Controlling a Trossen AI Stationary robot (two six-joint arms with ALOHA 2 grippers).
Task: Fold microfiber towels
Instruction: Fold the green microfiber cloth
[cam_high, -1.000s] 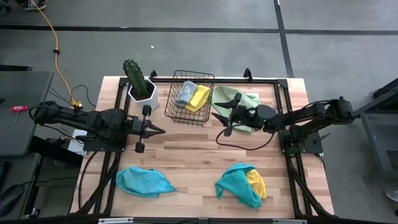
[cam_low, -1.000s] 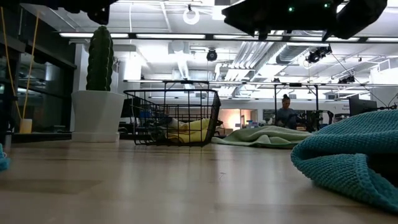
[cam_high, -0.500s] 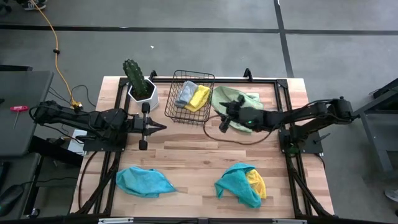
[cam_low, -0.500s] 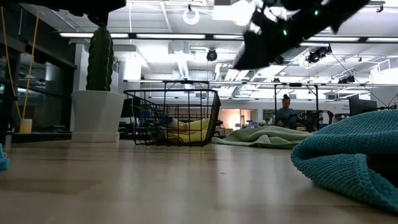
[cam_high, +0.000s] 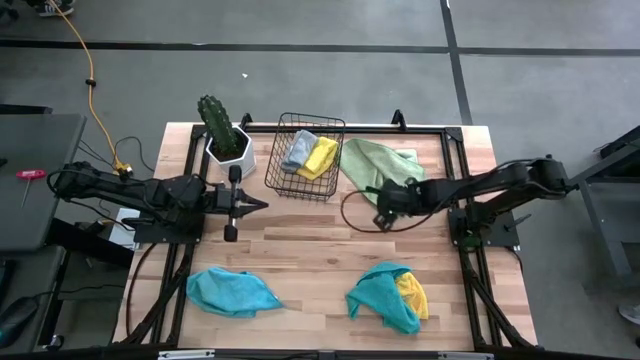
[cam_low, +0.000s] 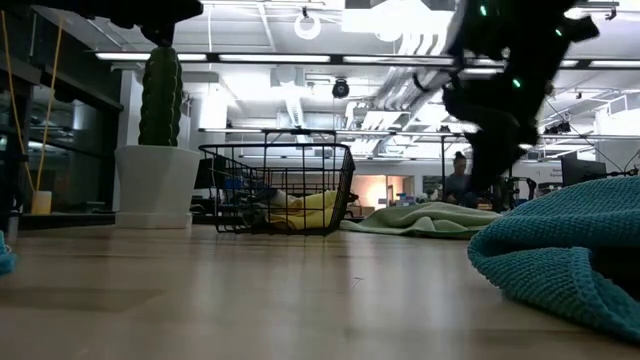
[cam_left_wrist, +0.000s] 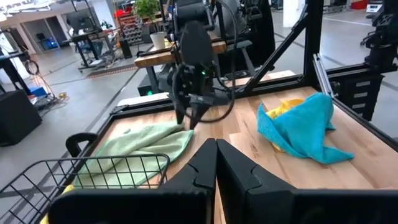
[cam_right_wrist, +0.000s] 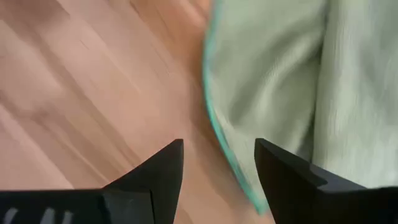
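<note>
The right pincer (cam_high: 383, 213) hangs with its fingers spread over the near hem of the light green towel (cam_high: 378, 162), which lies flat by the bench's (cam_high: 300, 250) far edge, just beside the black wire basket (cam_high: 305, 155). From here the likely slip is a miss: the fingers straddle the hem with one over bare wood (the right wrist view shows the teal-stitched edge running between them), so a closing pinch could scrape the bench and catch nothing, or grab only a thin lip that pulls free on lifting. The right arm is stretched in low from the bench's right side, wrist turned downward. The left pincer (cam_high: 250, 207) is shut on nothing and waits over the bench's left part. Three more towels (cam_high: 232, 292) sit crumpled at the near edge.
</note>
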